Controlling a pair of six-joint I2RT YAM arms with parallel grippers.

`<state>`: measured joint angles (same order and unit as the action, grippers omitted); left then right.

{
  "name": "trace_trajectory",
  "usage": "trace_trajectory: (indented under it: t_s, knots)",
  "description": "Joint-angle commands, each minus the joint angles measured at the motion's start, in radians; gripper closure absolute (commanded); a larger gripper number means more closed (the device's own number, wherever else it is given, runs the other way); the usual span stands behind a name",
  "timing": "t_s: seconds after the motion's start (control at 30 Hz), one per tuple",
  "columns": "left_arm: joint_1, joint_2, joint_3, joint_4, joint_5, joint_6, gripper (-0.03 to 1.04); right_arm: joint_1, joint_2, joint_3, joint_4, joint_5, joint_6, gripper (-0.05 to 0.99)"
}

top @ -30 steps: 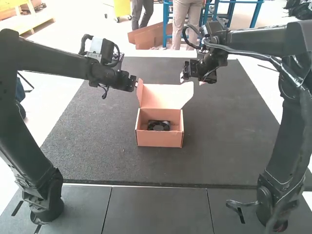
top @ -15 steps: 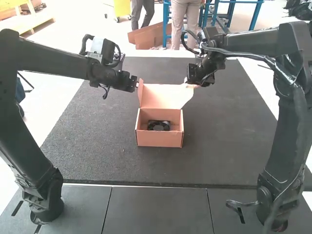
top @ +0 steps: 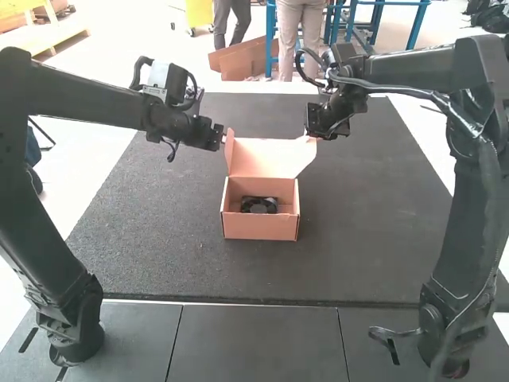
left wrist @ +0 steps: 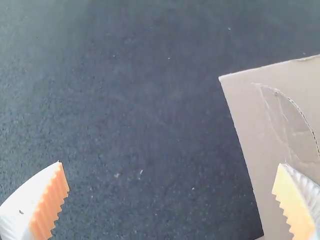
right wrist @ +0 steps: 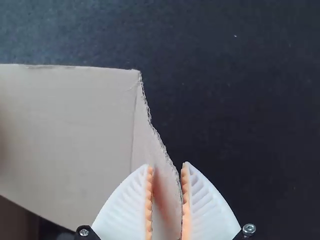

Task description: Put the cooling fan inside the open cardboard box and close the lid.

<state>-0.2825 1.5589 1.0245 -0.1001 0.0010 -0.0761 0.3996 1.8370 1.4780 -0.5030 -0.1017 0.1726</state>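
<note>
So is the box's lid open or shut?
Open. The brown cardboard box's lid stands upright behind the black cooling fan inside, and the right hand pinches its corner flap.

Fan [top: 259, 204] inside open box [top: 260, 226]

The high view is lit brightly and evenly from above, with washed-out glare at its far edge; only a faint, soft shadow is cast on the dark mat [top: 159, 239] around the cardboard box [top: 260, 227], whose inside is shaded. In the left wrist view the mat's grain is rendered fairly sharp, while the left fingers [left wrist: 47, 205] are slightly soft. In the right wrist view the lid flap [right wrist: 65, 135] is tinted orange between the right fingers [right wrist: 125, 205].
</note>
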Motion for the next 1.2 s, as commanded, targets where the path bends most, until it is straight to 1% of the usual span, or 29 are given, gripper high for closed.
trace_trajectory:
  t_s: [0.0,0.13,0.43,0.63,0.8,1.03,1.17]
  knots:
    - [-0.007,0.003,0.028,0.003,0.01,-0.011,0.04,-0.001,-0.024,0.038,0.003,0.002,0.005,0.85]
    - [-0.007,0.003,0.031,0.002,0.008,-0.011,0.04,0.002,-0.028,0.039,0.003,0.002,0.004,0.94]
    - [-0.007,-0.002,0.049,-0.018,0.004,-0.011,0.04,0.059,-0.061,0.039,-0.005,-0.006,-0.002,0.94]
    - [-0.007,-0.005,0.059,-0.029,0.002,-0.011,0.04,0.081,-0.094,0.011,-0.019,-0.009,-0.002,0.94]
    - [-0.017,-0.011,0.059,-0.044,0.002,-0.011,0.04,0.085,-0.13,-0.021,-0.025,-0.009,-0.002,0.94]
    - [-0.05,-0.033,0.055,-0.078,0.002,-0.014,0.04,0.091,-0.166,-0.078,-0.034,-0.012,-0.007,0.94]
    - [-0.072,-0.046,0.052,-0.095,0.001,-0.022,0.04,0.105,-0.176,-0.108,-0.034,-0.027,-0.01,0.94]
